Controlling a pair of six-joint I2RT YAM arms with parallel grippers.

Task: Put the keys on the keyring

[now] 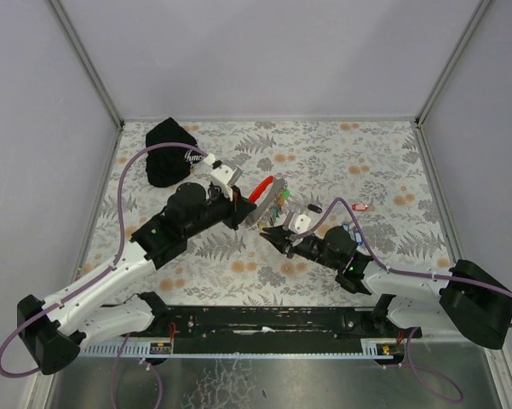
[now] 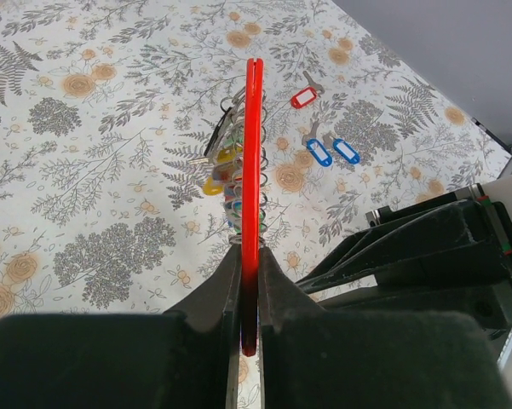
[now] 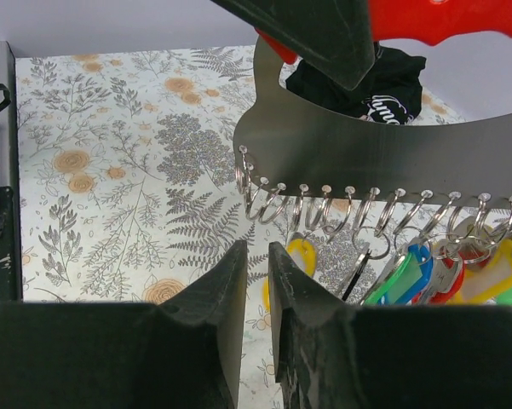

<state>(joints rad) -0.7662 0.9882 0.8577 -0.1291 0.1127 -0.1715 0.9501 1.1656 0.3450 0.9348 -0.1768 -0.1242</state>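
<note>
Red rounded plastic on a grey metal plate edged with thin wire rings: this keyring point(image 3: 366, 162) is held clear of the fern-printed tabletop point(image 1: 341, 153) near its centre, clenched edge-on by the red grip in the jaws of the left gripper point(image 2: 250, 256). Tiny keys point(image 3: 409, 273) with yellow, green, blue and red plastic tags dangle from most of its rings. Loose keys point(image 2: 318, 153) with blue and red tags lie flat on the print, toward 3 o'clock of the plate in the top view. The right gripper point(image 3: 256, 251) sits just under the bare end rings, its jaws drawn almost together; I cannot tell whether they pinch anything. The left arm reaches from 7 o'clock and slants toward 1 o'clock, while the right arm lies low, stretched from 4 toward 10 o'clock. Threading looks to be the step. It should go best if the left arm holds the plate rigid with a bare ring presented squarely, and the right grips each key by its tag, leaving the hole free.
</note>
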